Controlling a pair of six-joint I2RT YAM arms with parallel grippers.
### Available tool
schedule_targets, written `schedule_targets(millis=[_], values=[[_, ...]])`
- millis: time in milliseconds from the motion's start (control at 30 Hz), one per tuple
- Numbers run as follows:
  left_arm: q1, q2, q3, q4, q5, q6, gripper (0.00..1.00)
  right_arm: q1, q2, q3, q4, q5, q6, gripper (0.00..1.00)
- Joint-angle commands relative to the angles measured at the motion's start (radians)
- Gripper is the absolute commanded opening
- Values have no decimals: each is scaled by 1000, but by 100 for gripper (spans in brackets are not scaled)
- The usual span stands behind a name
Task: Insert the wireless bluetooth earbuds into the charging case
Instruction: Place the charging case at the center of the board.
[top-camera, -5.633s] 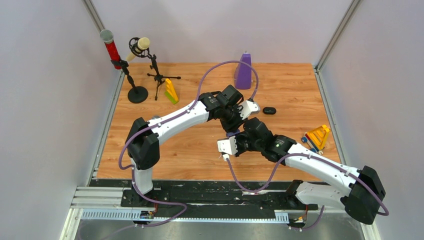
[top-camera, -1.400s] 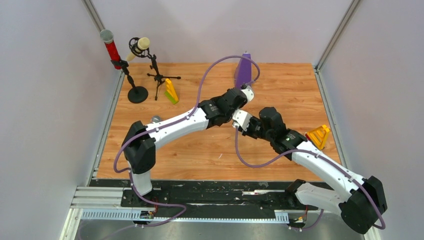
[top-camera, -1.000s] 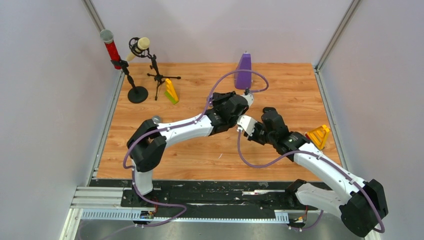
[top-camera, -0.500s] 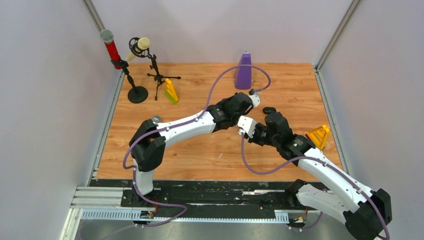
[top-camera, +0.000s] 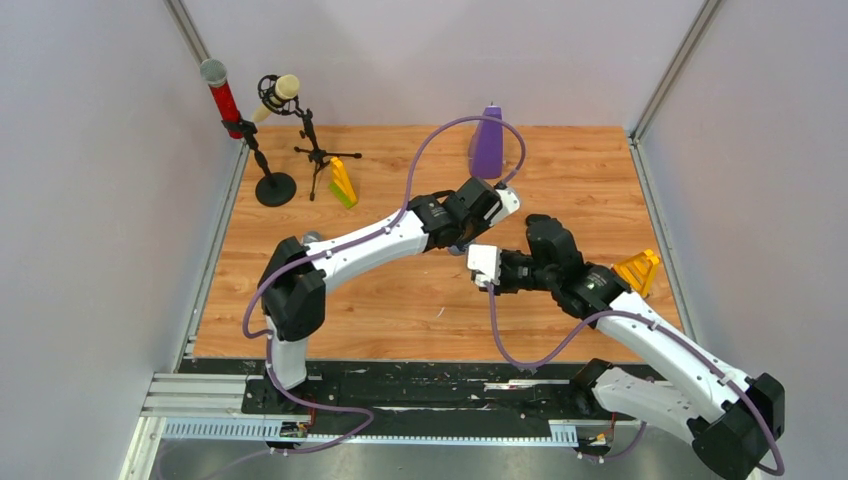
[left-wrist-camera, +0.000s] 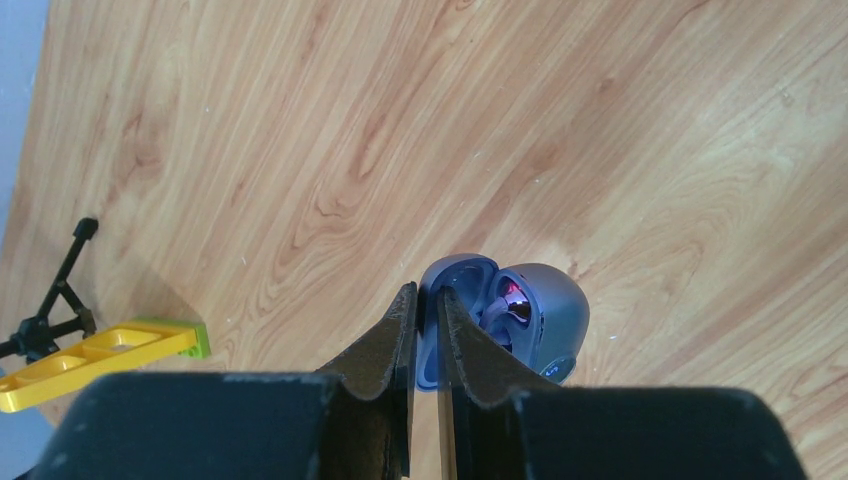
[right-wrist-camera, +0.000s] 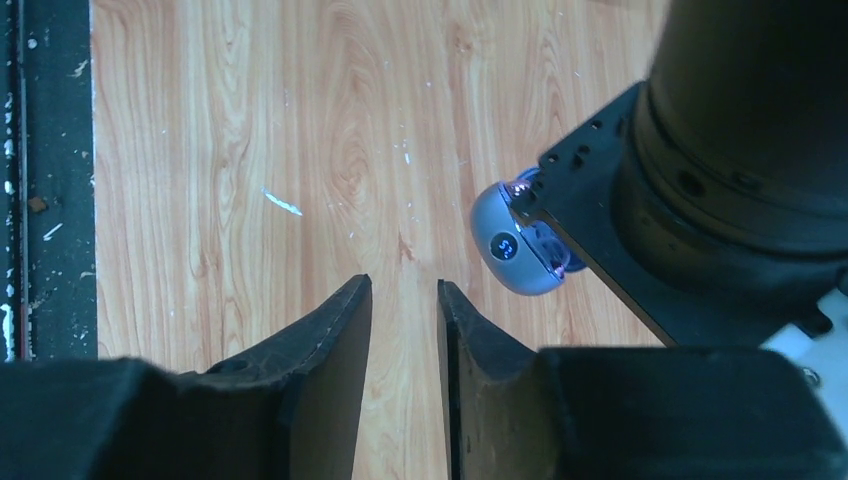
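The charging case (left-wrist-camera: 540, 315) is a blue-grey oval shell hanging open above the wood. In the left wrist view my left gripper (left-wrist-camera: 427, 290) is shut on its raised lid. Inside the open case a pale purplish shape (left-wrist-camera: 503, 302) with a red glow shows; I cannot tell whether it is an earbud. From the right wrist view the case (right-wrist-camera: 512, 250) lies just ahead and to the right, with a small lit blue display facing me. My right gripper (right-wrist-camera: 403, 283) stands open over bare wood, with nothing between its fingers. No loose earbuds are in view.
A purple cone (top-camera: 487, 143) stands at the back. Two microphone stands (top-camera: 275, 185) and a yellow-green piece (top-camera: 343, 183) are at the back left. A yellow rack (top-camera: 636, 272) sits at the right edge. The two wrists are close together mid-table.
My right gripper has risen a little, and its jaws have widened. My left gripper has kept its hold on the lid. A small black case behind the right arm is now hidden.
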Motion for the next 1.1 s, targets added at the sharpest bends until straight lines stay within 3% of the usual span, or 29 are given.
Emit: schedule_targets(millis=[0, 233, 667, 1067], values=[[4, 30, 54, -47, -14, -55, 17, 42, 42, 40, -21, -25, -114, 35], [3, 72, 109, -99, -7, -89, 17, 126, 139, 59, 37, 82, -154, 60], [5, 89, 115, -114, 64, -104, 17, 309, 321, 45, 179, 427, -321, 89], [6, 62, 85, -101, 184, -92, 16, 387, 547, 195, 196, 724, -372, 94]])
